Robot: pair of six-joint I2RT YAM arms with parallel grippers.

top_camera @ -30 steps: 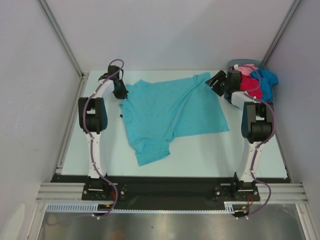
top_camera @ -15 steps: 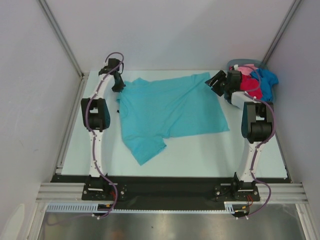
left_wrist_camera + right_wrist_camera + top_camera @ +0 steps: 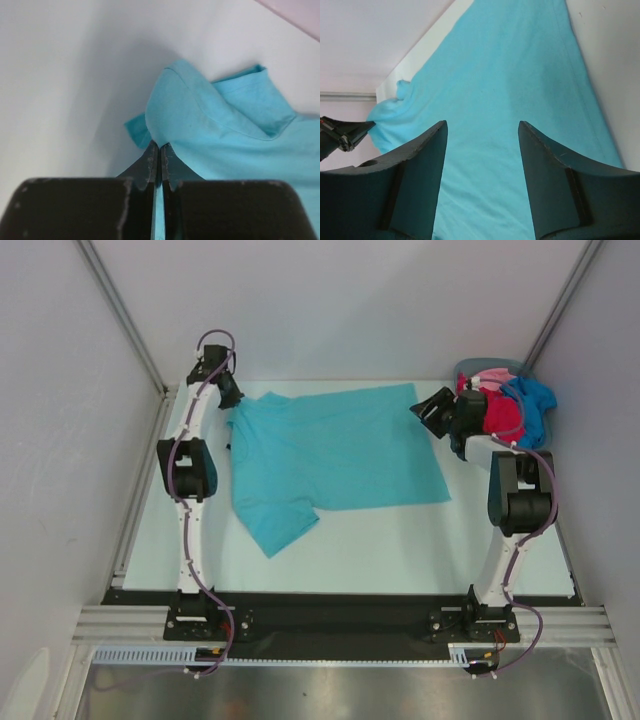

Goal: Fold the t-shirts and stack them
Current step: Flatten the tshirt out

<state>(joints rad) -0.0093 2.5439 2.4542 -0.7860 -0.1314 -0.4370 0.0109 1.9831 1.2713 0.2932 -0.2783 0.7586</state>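
Teal t-shirt [image 3: 335, 450] lies spread out, unfolded, on the worktop [image 3: 400, 550], its far-left corner pinched tight in the left tool [image 3: 159, 150]. The right tool [image 3: 482, 135] hangs spread wide over its right edge, holding nothing. Red, pink and blue t-shirts [image 3: 515, 410] seem heaped in the far-right basket [image 3: 478, 365], not yet folded.

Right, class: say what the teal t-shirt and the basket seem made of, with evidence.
Teal t-shirt: soft matte cloth, probably cotton knit; it creases and has stitched hems. Basket: seemingly smooth grey-blue plastic; its thin rim holds a rigid curve.
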